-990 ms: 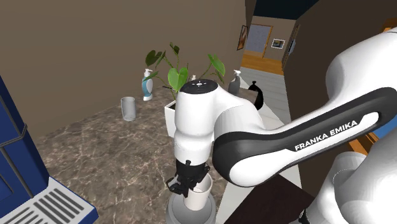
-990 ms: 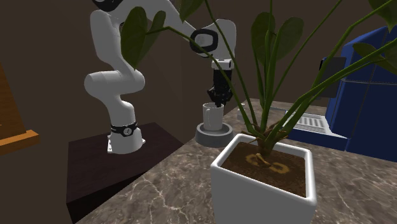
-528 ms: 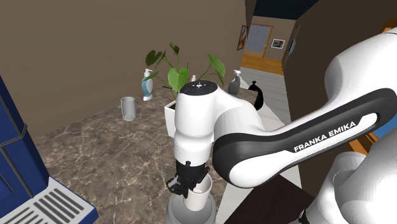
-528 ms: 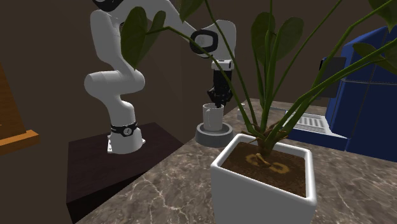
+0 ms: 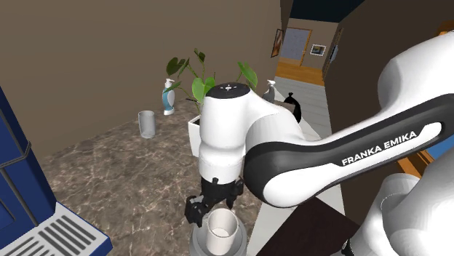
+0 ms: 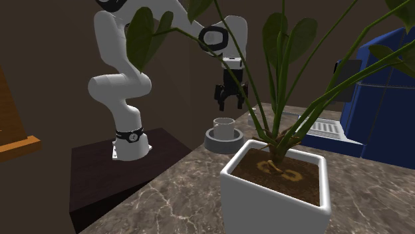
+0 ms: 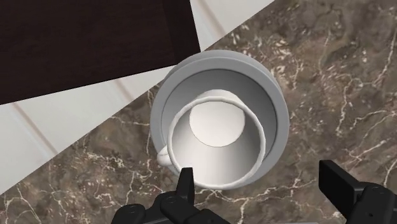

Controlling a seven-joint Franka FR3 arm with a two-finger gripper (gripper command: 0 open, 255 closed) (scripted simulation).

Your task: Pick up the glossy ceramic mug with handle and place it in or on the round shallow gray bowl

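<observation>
- The jaws are hanging spread wide open right above the mug (image 6: 224,123), clear of it and gripping nothing at all.
- The white mug is sitting upright inside the gray bowl (image 6: 223,144), with its open mouth facing up toward the wrist camera.
- The bowl is resting on the brown marble tabletop (image 5: 109,167), close to the edge next to the dark stand (image 6: 120,174).
- A plant (image 6: 276,179) in a white pot is standing nearest the second exterior camera, with its leaves crossing in front of the arm.
</observation>
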